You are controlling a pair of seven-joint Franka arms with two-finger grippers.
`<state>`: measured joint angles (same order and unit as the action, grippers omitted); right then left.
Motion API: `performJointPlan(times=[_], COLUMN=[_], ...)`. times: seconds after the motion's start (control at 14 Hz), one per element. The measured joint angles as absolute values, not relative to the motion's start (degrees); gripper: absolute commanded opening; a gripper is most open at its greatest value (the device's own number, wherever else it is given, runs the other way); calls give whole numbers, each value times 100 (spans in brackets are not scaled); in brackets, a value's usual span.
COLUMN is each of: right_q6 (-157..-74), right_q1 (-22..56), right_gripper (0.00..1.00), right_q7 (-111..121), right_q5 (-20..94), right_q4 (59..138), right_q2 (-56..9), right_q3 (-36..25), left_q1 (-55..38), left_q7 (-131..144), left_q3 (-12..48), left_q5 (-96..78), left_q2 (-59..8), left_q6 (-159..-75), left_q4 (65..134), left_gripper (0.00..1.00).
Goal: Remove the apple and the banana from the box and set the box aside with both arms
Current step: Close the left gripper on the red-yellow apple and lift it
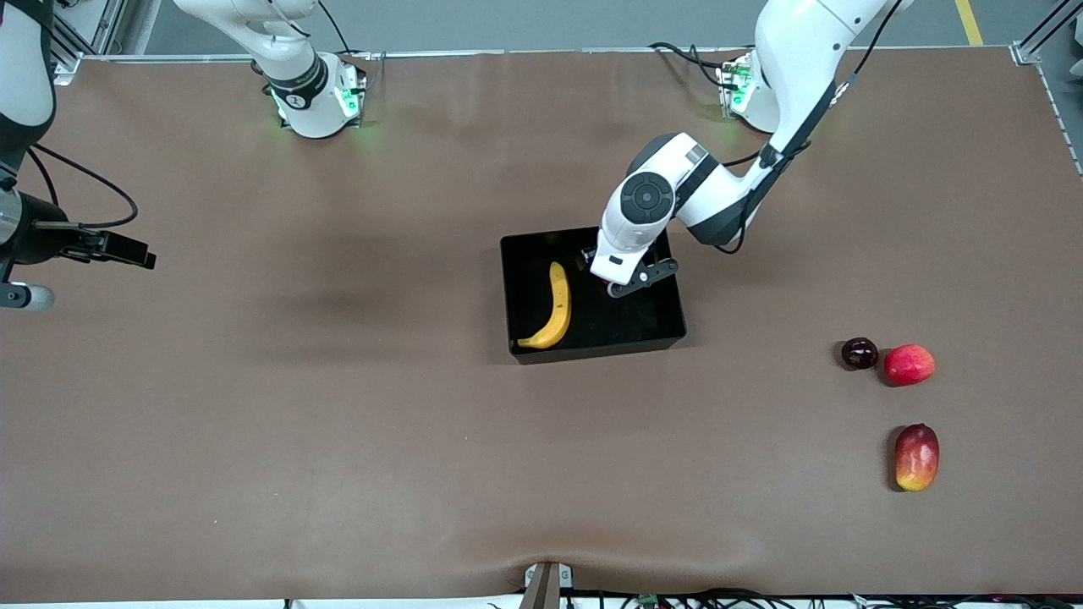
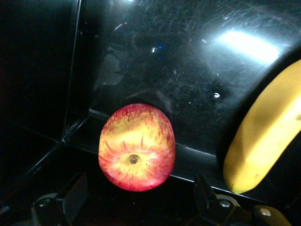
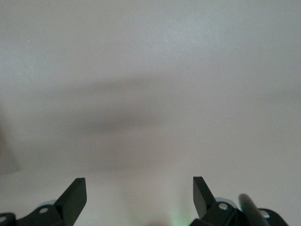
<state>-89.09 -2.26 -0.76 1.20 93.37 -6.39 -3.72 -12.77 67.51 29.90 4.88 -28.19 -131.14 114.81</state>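
Note:
The black box (image 1: pixel 592 348) stands in the middle of the table. In it lies the yellow banana (image 1: pixel 558 309), toward the right arm's end. My left gripper (image 1: pixel 634 286) reaches down into the box beside the banana and covers the apple in the front view. In the left wrist view the red apple with yellow streaks (image 2: pixel 136 147) rests on the glossy box floor (image 2: pixel 188 70) near a corner, with the banana (image 2: pixel 268 132) beside it. My left gripper (image 2: pixel 138 197) is open, its fingers apart on either side of the apple. My right gripper (image 3: pixel 139 188) waits open and empty over bare table.
Toward the left arm's end of the table lie a small dark-red round fruit (image 1: pixel 860 353), a red round fruit (image 1: pixel 909 364) touching it, and an oblong red-yellow mango (image 1: pixel 917 457) nearer the front camera. The brown table mat (image 1: pixel 338 423) spreads all around.

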Motion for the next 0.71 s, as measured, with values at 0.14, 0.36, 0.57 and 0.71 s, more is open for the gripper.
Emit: performJointPlan(times=[0.14,0.36,0.57,0.71], right_q6=[-8845,-8832,-8832,-8831], right_q1=[-225,-189,-133,-93], right_gripper=[100,100,100,100], right_q7=[-77,-78,-82,-82], right_q5=[122,123,123,137], right_q4=[9337,9337,9334,9334], right_q2=[-673,-674,-674,-674], right_q3=[-367,-331,-292,-286], left_q1=[-1277,-1277,-1275,-1260], left_q7=[6780,6947,6978,6979], left_q3=[2985,2981,2980,2978], left_q5=[732,1099,1170,1185], left_q2=[-2944,-3150,-3208,-3199], left_q6=[-13126,-13158,-13228,-13230], left_q4=[11491,11493,11477,11415], left_gripper=[100,81,6,0])
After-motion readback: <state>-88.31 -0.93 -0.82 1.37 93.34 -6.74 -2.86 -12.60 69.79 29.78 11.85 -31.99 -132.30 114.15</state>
